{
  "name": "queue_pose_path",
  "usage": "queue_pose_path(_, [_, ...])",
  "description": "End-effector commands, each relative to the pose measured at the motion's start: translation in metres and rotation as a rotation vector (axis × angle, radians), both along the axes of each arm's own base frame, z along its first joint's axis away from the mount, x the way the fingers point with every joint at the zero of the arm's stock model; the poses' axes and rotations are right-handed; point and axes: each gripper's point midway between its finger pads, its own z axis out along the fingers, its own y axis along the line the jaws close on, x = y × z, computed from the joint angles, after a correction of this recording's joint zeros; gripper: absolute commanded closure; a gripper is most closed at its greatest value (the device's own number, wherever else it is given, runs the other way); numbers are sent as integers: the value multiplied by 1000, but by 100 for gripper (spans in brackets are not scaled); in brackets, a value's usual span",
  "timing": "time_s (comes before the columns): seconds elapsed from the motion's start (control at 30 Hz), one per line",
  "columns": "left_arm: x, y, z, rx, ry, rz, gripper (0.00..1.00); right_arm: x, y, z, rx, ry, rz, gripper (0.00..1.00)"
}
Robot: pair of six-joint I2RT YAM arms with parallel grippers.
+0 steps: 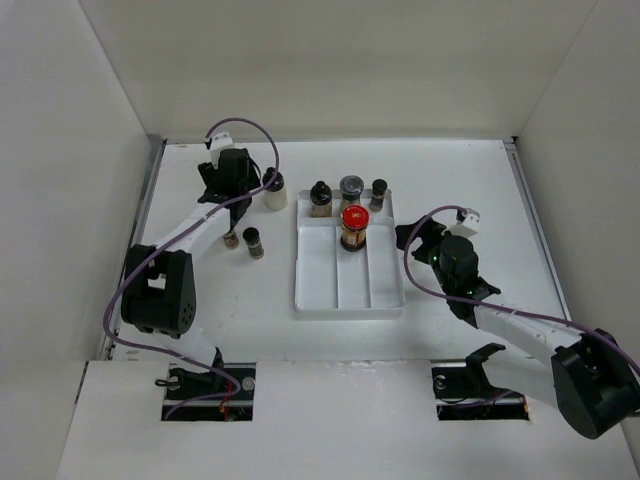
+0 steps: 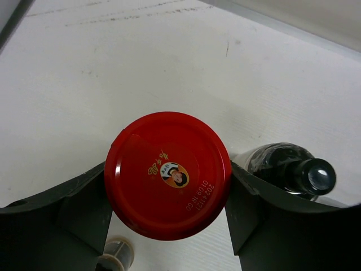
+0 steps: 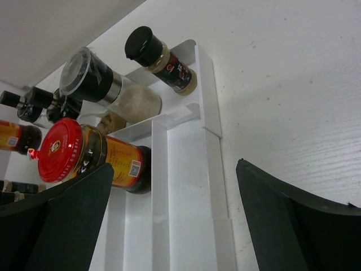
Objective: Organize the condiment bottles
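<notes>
So the left gripper (image 1: 232, 180) was pinching one red-capped jar (image 2: 168, 175) at the tray's (image 1: 380, 285) 10 o'clock. Tray held four: a second red-capped jar (image 1: 354, 225), one grey-lidded jar (image 1: 351, 187) and two black-capped jars (image 1: 320, 197) (image 1: 378, 192). Two small jars (image 1: 231, 238) (image 1: 253, 242) sat at 9. The right gripper (image 3: 175, 165) was spread wide at 3.

Tray (image 1: 352, 288) near half free; red-capped jar (image 1: 354, 224) stands in middle lane.

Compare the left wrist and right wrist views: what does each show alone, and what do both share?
Left wrist only: the left claw around a red cap seen from above, its printed date legible. Right wrist only: the white tray, a grey-lidded jar, the open right claw. Shared: the white table; the tray's amber jar also has a red cap.
</notes>
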Motion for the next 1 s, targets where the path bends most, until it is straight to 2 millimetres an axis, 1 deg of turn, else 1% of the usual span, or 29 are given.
queue_pose_path(0.0, [1, -5, 137, -55, -353, 3, 61, 7, 10, 38, 46, -105, 23, 3])
queue_pose_path(0.1, [-17, -19, 156, -60, -383, -38, 61, 6, 9, 38, 46, -107, 20, 3])
queue_pose_path(0.2, [-44, -37, 173, -71, -411, -86, 61, 6, 9, 38, 47, -108, 21, 3])
queue_pose_path(0.27, [-65, -51, 179, -83, -420, -130, 61, 6, 9, 37, 46, -106, 21, 3])
queue_pose_path(0.33, [-86, -67, 179, -93, -414, -181, 61, 6, 9, 39, 48, -110, 21, 3])
queue_pose_path(0.47, [-125, -103, 163, -126, -372, -307, 61, 4, 6, 42, 52, -120, 14, 3])
queue_pose_path(0.57, [-149, -139, 150, -156, -343, -411, 61, 4, 6, 41, 50, -117, 12, 3])
queue_pose_path(0.63, [-160, -165, 139, -184, -329, -472, 62, 4, 6, 41, 50, -117, 11, 3])
queue_pose_path(0.7, [-167, -191, 131, -202, -319, -528, 62, 4, 5, 41, 49, -116, 8, 3])
queue_pose_path(0.83, [-174, -240, 124, -220, -310, -626, 62, 5, 2, 39, 45, -111, -2, 3])
queue_pose_path(0.9, [-177, -261, 123, -218, -309, -670, 62, 5, 1, 39, 45, -111, -2, 3])
queue_pose_path(0.97, [-178, -277, 120, -216, -305, -696, 62, 5, 1, 38, 45, -111, -3, 3])
